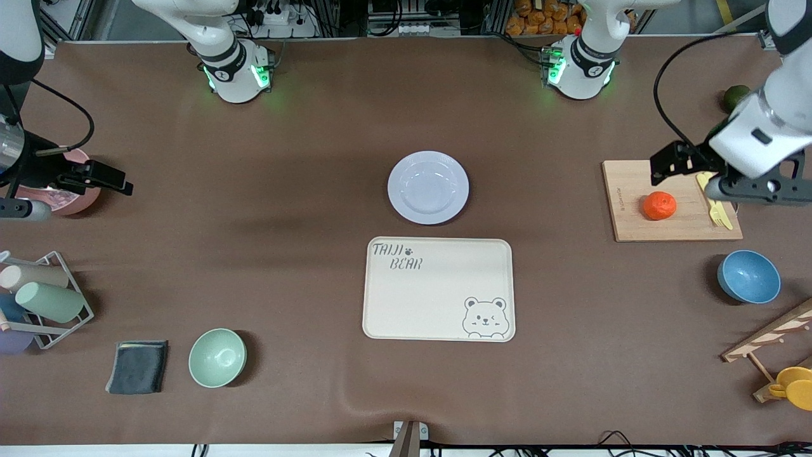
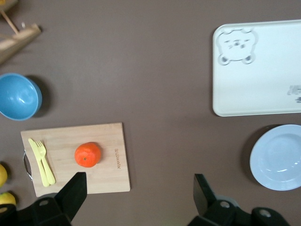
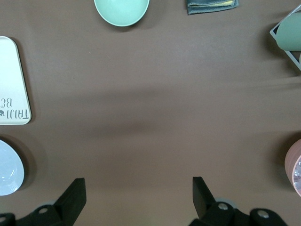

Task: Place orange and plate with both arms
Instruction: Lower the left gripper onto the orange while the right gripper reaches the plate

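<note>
The orange (image 1: 659, 205) lies on a wooden cutting board (image 1: 679, 222) toward the left arm's end of the table; it also shows in the left wrist view (image 2: 88, 154). The pale lavender plate (image 1: 428, 187) sits at the table's middle and shows in the left wrist view (image 2: 277, 157) and at the right wrist view's edge (image 3: 7, 167). My left gripper (image 1: 748, 189) hangs open and empty high over the board's fork end, apart from the orange; its own view shows it open (image 2: 138, 190). My right gripper (image 1: 22, 208) waits open and empty over the right arm's end (image 3: 138, 190).
A cream bear tray (image 1: 438, 289) lies just nearer the camera than the plate. A yellow fork (image 1: 717, 206) lies on the board. A blue bowl (image 1: 748, 276), green bowl (image 1: 217, 357), dark cloth (image 1: 137, 366), cup rack (image 1: 44, 298), pink bowl (image 1: 73, 200) and dark green fruit (image 1: 736, 96) stand around.
</note>
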`<act>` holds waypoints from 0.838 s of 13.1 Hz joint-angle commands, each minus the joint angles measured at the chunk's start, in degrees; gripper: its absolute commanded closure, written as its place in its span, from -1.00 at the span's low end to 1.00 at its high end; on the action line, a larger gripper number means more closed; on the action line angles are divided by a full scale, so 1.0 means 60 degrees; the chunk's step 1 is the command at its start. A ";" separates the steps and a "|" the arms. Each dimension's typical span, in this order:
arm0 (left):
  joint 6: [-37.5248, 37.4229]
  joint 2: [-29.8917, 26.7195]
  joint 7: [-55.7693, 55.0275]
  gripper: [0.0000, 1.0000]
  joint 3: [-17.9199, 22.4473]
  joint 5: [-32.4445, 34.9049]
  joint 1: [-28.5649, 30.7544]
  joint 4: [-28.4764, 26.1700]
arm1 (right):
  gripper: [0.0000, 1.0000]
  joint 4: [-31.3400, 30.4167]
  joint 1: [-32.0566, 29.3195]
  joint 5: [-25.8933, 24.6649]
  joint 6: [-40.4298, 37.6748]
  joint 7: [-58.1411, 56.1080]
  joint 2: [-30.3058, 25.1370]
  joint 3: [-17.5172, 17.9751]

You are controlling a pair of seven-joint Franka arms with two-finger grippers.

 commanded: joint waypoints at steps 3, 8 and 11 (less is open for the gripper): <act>-0.0620 0.1076 -0.0137 -1.00 -0.0024 0.0532 0.1070 -0.0833 | -1.00 -0.0058 -0.0210 0.1449 -0.0360 -0.0053 0.0276 0.0025; 0.0900 0.0860 -0.0137 -1.00 -0.0024 0.1209 0.1381 -0.3161 | -1.00 -0.0642 -0.0358 0.2887 -0.0332 0.0166 0.0393 0.0025; 0.2947 0.0391 -0.0122 -1.00 -0.0024 0.1383 0.1381 -0.5195 | -1.00 -0.1200 -0.0314 0.3988 0.0251 0.0256 0.0701 0.0025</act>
